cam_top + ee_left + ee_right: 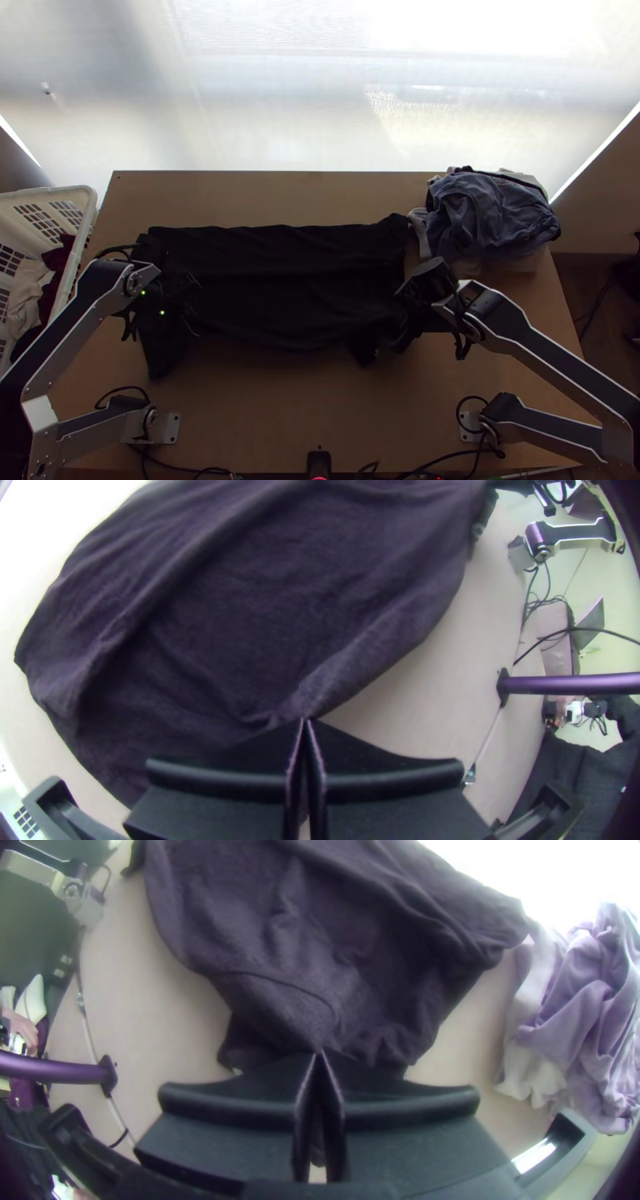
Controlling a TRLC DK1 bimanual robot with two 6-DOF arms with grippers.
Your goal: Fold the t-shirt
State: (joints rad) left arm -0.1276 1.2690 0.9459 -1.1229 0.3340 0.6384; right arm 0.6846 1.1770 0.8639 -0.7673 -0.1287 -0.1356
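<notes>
The black t-shirt (272,280) lies across the table (256,400), jaws of left gripper (305,720) and right gripper (320,1053) pinching its opposite ends, seemingly for a fold that calls for lifting both evenly.

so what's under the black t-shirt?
Wooden table shows along the near and far edges of the black t-shirt; anything beneath the cloth is covered, so can't tell.
</notes>
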